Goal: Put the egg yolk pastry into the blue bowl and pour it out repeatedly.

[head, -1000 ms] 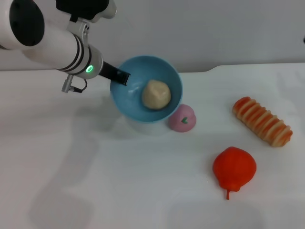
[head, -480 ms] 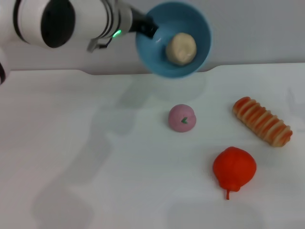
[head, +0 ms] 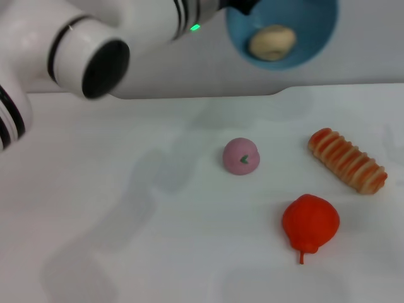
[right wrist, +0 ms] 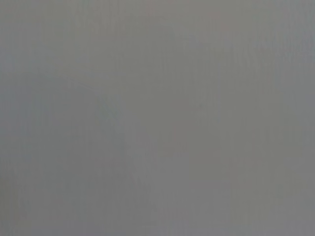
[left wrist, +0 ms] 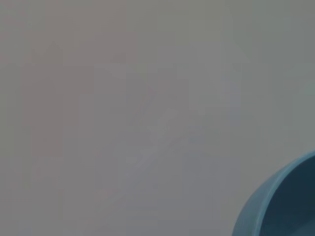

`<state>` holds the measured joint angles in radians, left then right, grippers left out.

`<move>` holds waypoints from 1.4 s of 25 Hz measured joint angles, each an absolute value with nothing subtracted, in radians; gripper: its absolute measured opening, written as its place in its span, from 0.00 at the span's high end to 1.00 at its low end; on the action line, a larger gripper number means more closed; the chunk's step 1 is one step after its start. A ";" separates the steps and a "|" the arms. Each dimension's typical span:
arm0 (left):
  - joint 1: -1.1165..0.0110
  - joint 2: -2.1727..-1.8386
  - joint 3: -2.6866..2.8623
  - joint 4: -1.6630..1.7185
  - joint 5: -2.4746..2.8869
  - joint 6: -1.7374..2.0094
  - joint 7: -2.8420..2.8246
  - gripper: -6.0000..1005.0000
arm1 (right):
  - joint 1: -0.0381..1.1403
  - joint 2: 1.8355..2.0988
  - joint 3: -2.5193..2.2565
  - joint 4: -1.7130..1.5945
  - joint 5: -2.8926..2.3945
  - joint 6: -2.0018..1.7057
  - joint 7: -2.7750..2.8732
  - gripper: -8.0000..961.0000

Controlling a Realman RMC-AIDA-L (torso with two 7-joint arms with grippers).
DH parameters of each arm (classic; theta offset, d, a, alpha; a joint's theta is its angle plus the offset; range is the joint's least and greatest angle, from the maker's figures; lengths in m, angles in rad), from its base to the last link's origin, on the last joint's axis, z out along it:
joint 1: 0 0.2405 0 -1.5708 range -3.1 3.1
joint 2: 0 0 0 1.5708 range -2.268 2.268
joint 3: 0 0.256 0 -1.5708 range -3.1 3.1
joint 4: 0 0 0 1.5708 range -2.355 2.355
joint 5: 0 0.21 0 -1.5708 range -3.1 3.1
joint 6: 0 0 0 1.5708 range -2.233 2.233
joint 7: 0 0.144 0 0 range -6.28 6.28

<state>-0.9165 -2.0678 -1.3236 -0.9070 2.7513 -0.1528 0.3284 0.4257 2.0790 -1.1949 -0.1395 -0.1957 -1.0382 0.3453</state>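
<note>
Gripping the rim of the round light-blue smooth plastic bowl [head: 309,28], the left gripper [head: 243,6] has its dark fingers closed on the bowl's edge at the upper middle of the head view, at the end of the white left arm [head: 95,50] that reaches in from the left. The bowl hangs high above the white table [head: 126,221], tilted so its opening faces the camera. Inside it, the small pale beige dome-shaped egg yolk pastry [head: 272,42] rests against the lower wall, just beside the gripper's fingers and a little below them. In the left wrist view only a curved piece of the bowl's rim [left wrist: 275,201] shows against a blank grey wall.

On the table below lie a pink ball with a green mark [head: 241,156], a long ridged orange bread [head: 347,160] to its right, and a red pear-shaped fruit [head: 310,224] nearer the camera. The right gripper is out of sight in every view.
</note>
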 joint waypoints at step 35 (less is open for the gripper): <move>-0.836 -2.078 -1.041 -0.872 2.727 0.362 0.485 1.00 | 0.432 2.081 -1.206 -0.129 -0.200 -1.058 0.371 0.44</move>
<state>-0.8364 -2.0783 -1.0408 -0.8716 2.7270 0.3618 0.4847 0.4317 2.0812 -1.2056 -0.1288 -0.2001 -1.0575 0.3709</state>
